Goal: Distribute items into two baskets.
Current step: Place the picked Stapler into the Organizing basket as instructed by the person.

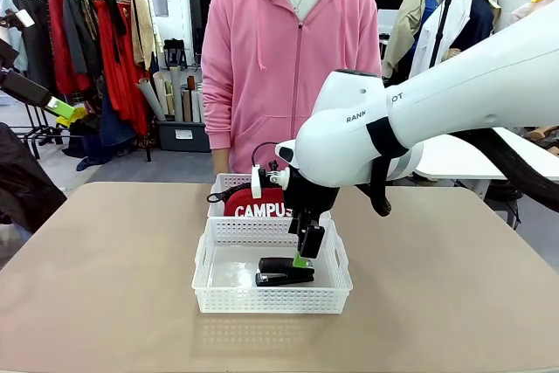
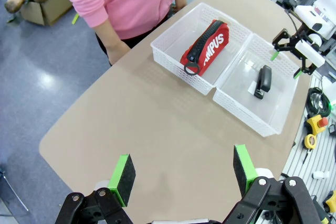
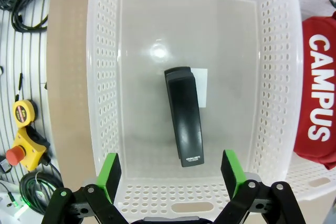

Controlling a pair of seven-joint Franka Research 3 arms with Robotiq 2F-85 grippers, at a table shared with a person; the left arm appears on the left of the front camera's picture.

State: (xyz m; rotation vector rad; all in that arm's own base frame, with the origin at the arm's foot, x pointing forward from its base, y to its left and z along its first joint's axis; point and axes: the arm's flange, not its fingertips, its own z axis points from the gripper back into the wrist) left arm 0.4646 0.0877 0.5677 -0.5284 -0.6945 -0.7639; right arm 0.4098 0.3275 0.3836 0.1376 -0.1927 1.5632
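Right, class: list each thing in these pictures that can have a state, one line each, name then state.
Stapler: shut, lying flat in the near basket, free of any grip.
Red pouch: lying on its side in the far basket.
Near basket: upright, holding the stapler.
Far basket: upright, holding the red pouch.
Right gripper: open, above the stapler.
Left gripper: open, holding nothing, over bare table.

Two baskets are sitting end to end mid-bench (image 1: 105,286), touching. The stapler (image 1: 285,272) is lying in the near basket (image 1: 262,299); the pouch (image 1: 258,205) is lying in the far basket (image 1: 224,184), just before the person (image 1: 288,50).
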